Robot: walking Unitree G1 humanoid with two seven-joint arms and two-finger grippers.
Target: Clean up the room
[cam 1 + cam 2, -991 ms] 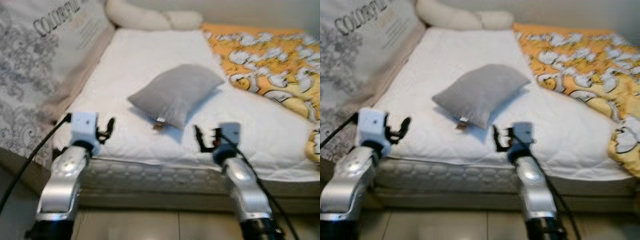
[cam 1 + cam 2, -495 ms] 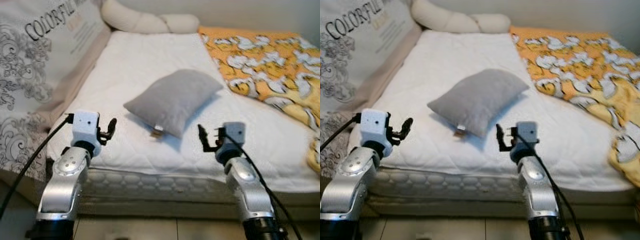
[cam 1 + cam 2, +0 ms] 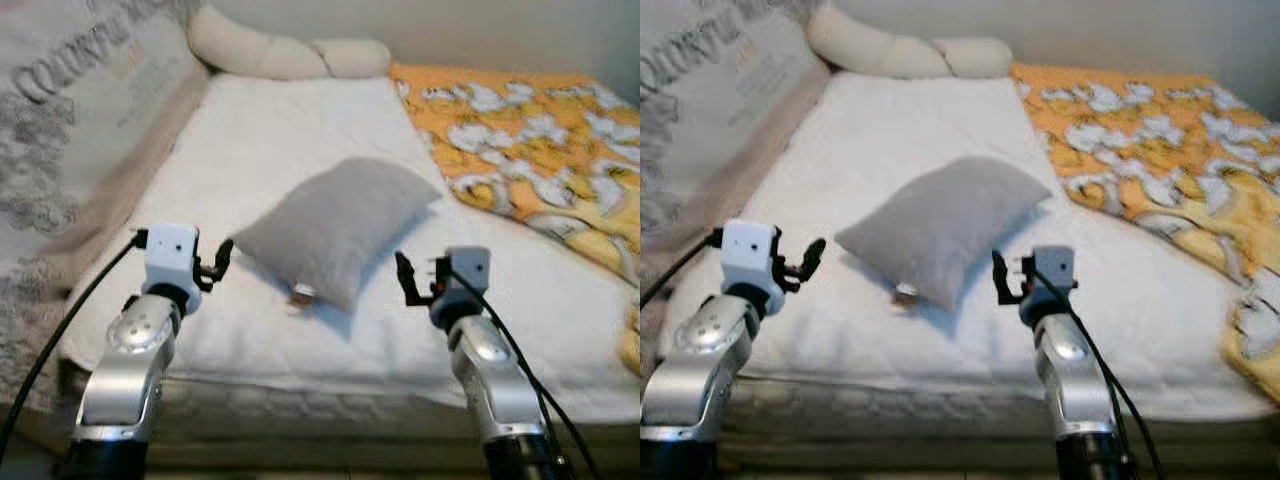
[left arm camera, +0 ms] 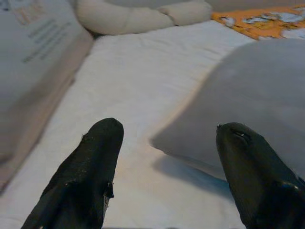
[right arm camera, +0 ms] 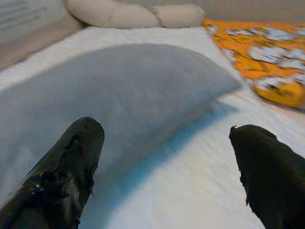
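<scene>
Grey fabric pillow (image 3: pixel 335 226) lies mid-bed on the white quilted mattress (image 3: pixel 300 120). Left pincer (image 4: pixel 164 143) and right pincer (image 5: pixel 167 143) flank it near the front edge, both agape, holding nothing.

- The printed panel (image 3: pixel 70 130) beside the bed is blurred; its lettering cannot be read, and the head views' left edge cuts it off.
- The orange patterned blanket (image 3: pixel 530 150) runs off the right edge of the head views, and its white figures are too smeared to identify.
- A small tag or object (image 3: pixel 301 294) at the grey pillow's (image 3: pixel 335 225) near corner is too small to tell what it is.
- The pillow's far side passes out of the left wrist view (only its near corner shows there).
- The bed's (image 3: pixel 890 110) front edge is soft and partly hidden behind both silver arms.
- Both arms are cut off at the lower edge.
</scene>
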